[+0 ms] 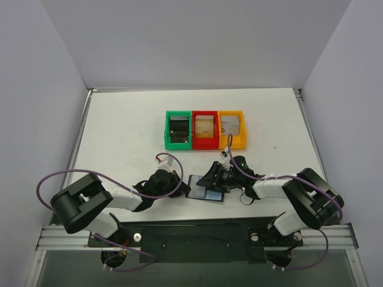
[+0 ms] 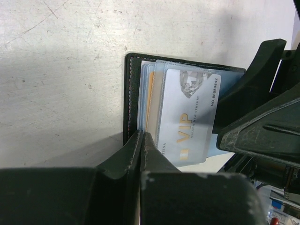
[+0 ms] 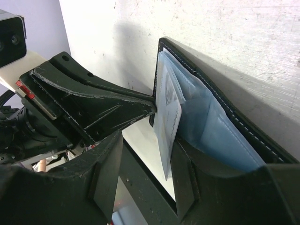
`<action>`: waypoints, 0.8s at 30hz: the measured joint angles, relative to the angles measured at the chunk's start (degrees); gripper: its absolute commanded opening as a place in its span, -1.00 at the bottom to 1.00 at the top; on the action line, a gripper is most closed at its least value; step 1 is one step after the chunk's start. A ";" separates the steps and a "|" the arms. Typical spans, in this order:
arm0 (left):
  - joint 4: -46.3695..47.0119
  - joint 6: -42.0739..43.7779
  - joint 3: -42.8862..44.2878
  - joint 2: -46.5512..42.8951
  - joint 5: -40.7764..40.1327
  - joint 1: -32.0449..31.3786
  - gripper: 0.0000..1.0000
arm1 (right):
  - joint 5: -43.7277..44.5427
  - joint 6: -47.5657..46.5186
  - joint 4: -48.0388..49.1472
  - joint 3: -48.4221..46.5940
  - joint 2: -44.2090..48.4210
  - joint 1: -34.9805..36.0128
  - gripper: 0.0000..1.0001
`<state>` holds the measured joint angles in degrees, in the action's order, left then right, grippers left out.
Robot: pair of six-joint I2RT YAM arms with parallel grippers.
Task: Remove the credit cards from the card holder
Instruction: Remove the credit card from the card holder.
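Card holder [image 2: 133, 93]: lies open on table [image 1: 131, 131], between both grippers
Credit cards [image 2: 187, 117]: fanned, part-way out of pocket; none free
Left gripper [image 2: 142, 136]: jaws nearly together, pinching card edges
Right gripper [image 3: 147, 164]: jaws part-open; one finger pins holder
Remaining: apparently every card

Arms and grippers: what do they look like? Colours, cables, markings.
Both arms have bulky black joints and white links: left arm, right arm. A purple cable loops along each. The left gripper and right gripper have matte black wedge-shaped fingers, scuffed pale at the edges. There is a green light on the right wrist and a red mark by the left gripper's base.
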<state>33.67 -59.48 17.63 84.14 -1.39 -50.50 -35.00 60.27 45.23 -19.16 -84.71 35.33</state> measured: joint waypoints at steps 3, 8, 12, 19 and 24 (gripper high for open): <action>-0.02 -0.07 0.04 0.00 0.02 0.00 -1.00 | 0.02 -0.26 -0.13 0.44 0.33 -0.17 -0.24; -0.02 -0.07 0.15 0.11 0.13 0.00 -1.00 | 0.00 -0.31 -0.50 1.36 1.05 -0.59 -0.27; -0.04 -0.07 0.20 0.13 0.13 0.00 -1.00 | 0.00 -0.31 -0.55 1.51 1.29 -0.85 -0.28; -0.07 -0.07 0.20 0.13 0.09 0.00 -1.00 | 0.00 -0.35 -1.11 1.68 2.97 -1.20 -0.31; -0.07 -0.09 0.20 0.15 0.09 0.00 -1.00 | 0.00 -0.48 -1.86 1.92 3.72 -1.60 -0.35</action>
<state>33.61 -59.57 17.82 84.29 -1.30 -50.50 -35.00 59.79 43.38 -17.23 -80.99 33.74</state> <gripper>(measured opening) 0.022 0.336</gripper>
